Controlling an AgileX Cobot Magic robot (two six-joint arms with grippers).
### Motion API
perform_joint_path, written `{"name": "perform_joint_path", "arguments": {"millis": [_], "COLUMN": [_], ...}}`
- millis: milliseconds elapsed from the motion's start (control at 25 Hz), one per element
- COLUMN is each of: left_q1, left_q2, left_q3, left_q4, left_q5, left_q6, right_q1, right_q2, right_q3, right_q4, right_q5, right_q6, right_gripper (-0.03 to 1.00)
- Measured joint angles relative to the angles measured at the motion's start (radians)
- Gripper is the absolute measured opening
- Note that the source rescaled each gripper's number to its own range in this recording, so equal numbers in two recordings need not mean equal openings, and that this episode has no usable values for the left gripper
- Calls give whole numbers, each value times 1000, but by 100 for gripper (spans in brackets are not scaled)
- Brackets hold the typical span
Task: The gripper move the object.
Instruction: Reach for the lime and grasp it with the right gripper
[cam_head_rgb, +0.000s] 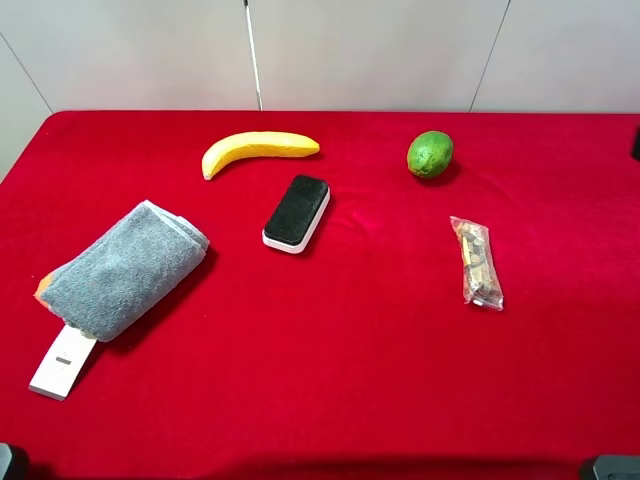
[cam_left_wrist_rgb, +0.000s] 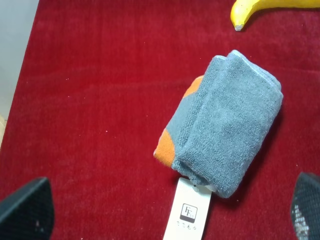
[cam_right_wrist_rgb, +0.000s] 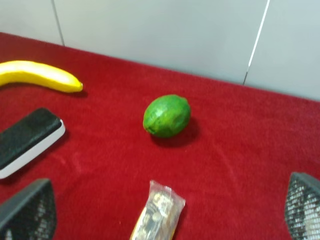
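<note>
1. The green fruit (cam_head_rgb: 430, 154) lies on the red tablecloth (cam_head_rgb: 330, 380) at the far right of the table. It sits alone and touches nothing else.
2. It is a small, plump oval. Its bright green skin is mottled with darker flecks and has a faint yellowish tinge in places. One end narrows to a slight nub, and a soft shadow falls on the cloth just beside it.
3. A yellow banana (cam_head_rgb: 258, 150) lies to the fruit's left along the same far side, well apart from it. The banana is clearly longer than the fruit.
4. A board eraser (cam_head_rgb: 296, 212) with a black top and a white base rests near the banana, on the side closer to the camera.
5. A clear packet (cam_head_rgb: 476, 262) with brownish contents lies on the nearer side of the fruit, close to it but not touching.
6. The right gripper (cam_right_wrist_rgb: 165, 207) hangs above the cloth with its jaws spread wide and nothing between them. In its wrist view the fruit lies ahead of it, beyond the packet, untouched.
7. The left gripper (cam_left_wrist_rgb: 165, 210) also has its jaws spread wide and holds nothing. It hovers short of a folded grey-blue towel (cam_left_wrist_rgb: 227, 125) on the left side of the table. An orange edge shows under the towel, and a white tag (cam_left_wrist_rgb: 187, 212) sticks out from one end.
</note>
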Motion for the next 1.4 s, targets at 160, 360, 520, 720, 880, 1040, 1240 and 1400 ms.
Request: {"name": "perform_joint_path", "arguments": {"millis": [160,360,520,720,880,1040,1240,1400], "left_q1": [0,0,0,0,0,0,0,0], "left_q2": [0,0,0,0,0,0,0,0], "left_q3": [0,0,0,0,0,0,0,0], "left_q4": [0,0,0,0,0,0,0,0], "left_q5": [0,0,0,0,0,0,0,0], "left_q6": [0,0,0,0,0,0,0,0], "right_q1": [0,0,0,0,0,0,0,0], "right_q2": [92,216,326,459,559,655,775,866], "right_q3": [0,-7,-69,-165,-229,-298,-430,-541], "right_q4": [0,0,0,0,8,30,91,101], "right_q5": [-100,-222,-248,-251,-251,-225,-127,-35], "right_q6": [0,0,-5,-19,-20,-20,-21,-22], "right_gripper": [100,100,100,100,100,100,100,100]}}
